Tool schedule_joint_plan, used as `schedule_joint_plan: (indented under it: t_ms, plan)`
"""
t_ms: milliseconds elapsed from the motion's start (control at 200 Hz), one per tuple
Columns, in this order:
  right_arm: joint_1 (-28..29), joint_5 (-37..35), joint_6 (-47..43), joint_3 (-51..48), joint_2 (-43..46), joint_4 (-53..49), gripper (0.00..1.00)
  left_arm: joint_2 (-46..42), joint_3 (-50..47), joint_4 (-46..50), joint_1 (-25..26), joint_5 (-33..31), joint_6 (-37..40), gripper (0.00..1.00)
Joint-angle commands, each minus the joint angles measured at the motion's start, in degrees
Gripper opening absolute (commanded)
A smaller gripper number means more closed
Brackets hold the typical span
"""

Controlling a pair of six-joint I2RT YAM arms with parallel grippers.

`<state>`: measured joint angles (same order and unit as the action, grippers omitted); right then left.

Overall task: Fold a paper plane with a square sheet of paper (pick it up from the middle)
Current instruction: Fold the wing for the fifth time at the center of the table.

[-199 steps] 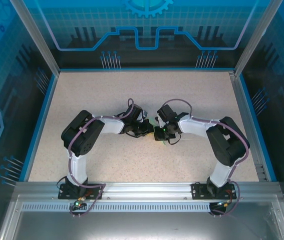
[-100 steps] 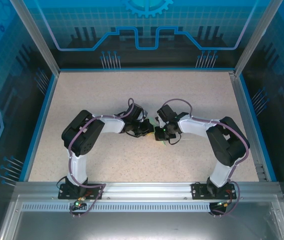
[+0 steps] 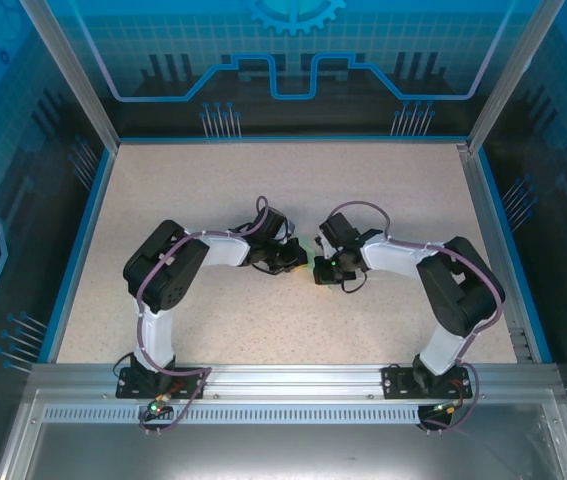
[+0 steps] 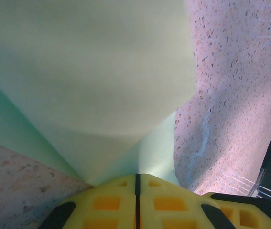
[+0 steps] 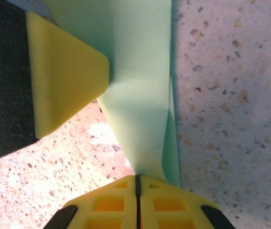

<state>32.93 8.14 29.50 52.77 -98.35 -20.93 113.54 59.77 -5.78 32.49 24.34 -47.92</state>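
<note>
The square sheet of paper is pale mint green and folded, with a crease running down to my left gripper, whose yellow fingers are shut on its edge. In the right wrist view a narrow folded band of the same paper leads into my right gripper, also shut on it. The left gripper's yellow finger touches the paper at the upper left there. From above, the left gripper and right gripper meet at the table's middle and cover most of the paper. Whether it has a dart shape cannot be told.
The speckled beige tabletop is bounded by a blue rim and metal frame posts. Both arms bend inward from their bases at the near edge, with cables looping over the wrists.
The right arm's wrist has shifted slightly to the right and the right gripper sits a little farther from the left one. The left arm has stayed in place.
</note>
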Motion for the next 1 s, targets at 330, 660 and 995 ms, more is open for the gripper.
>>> schedule_joint_plan:
  t_ms: [330, 660, 995]
  plan:
    - [-2.84, -0.32, -0.6, -5.59, 1.92, -4.75, 0.07, 2.66, 0.46, 6.39, -0.06, -5.18, 1.16, 0.11]
    - [-4.01, 0.81, -0.18, -8.67, 4.12, -4.88, 0.07, 2.92, 0.87, 7.08, -0.15, -5.44, 1.27, 0.1]
    - [-4.93, 0.91, 1.67, -11.78, 6.78, -5.7, 0.07, 3.06, 1.14, 7.32, -0.15, -5.54, 1.57, 0.1]
